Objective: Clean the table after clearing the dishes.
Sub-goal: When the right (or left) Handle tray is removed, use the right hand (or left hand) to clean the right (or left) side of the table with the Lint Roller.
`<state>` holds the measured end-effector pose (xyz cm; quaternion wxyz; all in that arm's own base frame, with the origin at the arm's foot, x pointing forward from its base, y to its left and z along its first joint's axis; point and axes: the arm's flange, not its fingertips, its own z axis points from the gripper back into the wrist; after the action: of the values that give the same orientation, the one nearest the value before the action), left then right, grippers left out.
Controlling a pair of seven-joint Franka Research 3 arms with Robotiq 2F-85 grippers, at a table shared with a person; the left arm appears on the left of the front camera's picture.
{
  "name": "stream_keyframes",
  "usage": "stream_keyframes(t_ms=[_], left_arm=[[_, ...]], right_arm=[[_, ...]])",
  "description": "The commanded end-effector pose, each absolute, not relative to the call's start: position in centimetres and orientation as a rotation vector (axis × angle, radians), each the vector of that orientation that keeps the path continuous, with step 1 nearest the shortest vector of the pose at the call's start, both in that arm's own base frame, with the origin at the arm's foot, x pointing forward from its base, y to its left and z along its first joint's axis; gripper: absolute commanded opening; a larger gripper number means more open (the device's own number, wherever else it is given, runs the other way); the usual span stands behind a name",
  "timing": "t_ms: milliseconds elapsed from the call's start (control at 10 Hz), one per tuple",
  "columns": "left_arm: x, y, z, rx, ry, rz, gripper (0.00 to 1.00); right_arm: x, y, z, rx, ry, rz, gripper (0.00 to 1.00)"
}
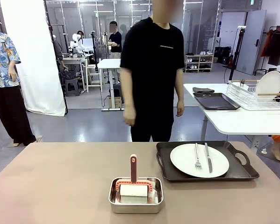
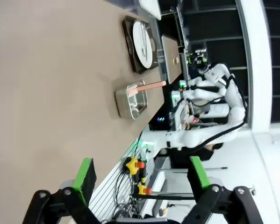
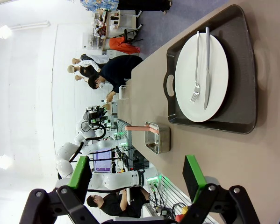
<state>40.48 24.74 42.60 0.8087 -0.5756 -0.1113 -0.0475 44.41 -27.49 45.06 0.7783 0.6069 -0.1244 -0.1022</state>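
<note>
1. Left gripper (image 2: pixel 142 175) and right gripper (image 3: pixel 136 171): fingers spread wide, grasping nothing.
2. Tray (image 1: pixel 165 172) with plate (image 1: pixel 184 161), fork (image 1: pixel 197 161) and knife (image 1: pixel 208 158) sits on the table (image 1: pixel 60 186), at 2 o'clock from the steel pan (image 1: pixel 136 207).
3. The pan holds what may be a sponge-headed scrubber (image 1: pixel 133 168).

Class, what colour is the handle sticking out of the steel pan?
The handle is salmon pink, clearest in the wrist views.
</note>
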Motion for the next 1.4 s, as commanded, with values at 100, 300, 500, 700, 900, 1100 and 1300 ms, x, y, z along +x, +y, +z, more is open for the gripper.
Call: stream_keyframes(t_ms=[100,300,500,700,900,1100,1300], left_arm=[[39.4,28.2,40.5,-1.31,-0.254,-0.073,1.0],[40.2,28.4,40.2,-1.292,-0.229,-0.04,1.0],[38.7,28.2,39.3,-1.286,-0.238,-0.043,1.0],[38.7,28.2,39.3,-1.286,-0.238,-0.043,1.0],[38.7,28.2,39.3,-1.286,-0.238,-0.043,1.0],[38.7,28.2,39.3,-1.286,-0.238,-0.043,1.0],[38.7,28.2,39.3,-1.286,-0.238,-0.043,1.0]], right_arm=[[44.3,-27.3,45.2,1.314,-0.271,-0.218,1.0],[44.3,-27.3,45.2,1.314,-0.271,-0.218,1.0],[44.3,-27.3,45.2,1.314,-0.271,-0.218,1.0],[44.3,-27.3,45.2,1.314,-0.271,-0.218,1.0],[44.3,-27.3,45.2,1.314,-0.271,-0.218,1.0],[44.3,-27.3,45.2,1.314,-0.271,-0.218,1.0],[44.3,-27.3,45.2,1.314,-0.271,-0.218,1.0]])
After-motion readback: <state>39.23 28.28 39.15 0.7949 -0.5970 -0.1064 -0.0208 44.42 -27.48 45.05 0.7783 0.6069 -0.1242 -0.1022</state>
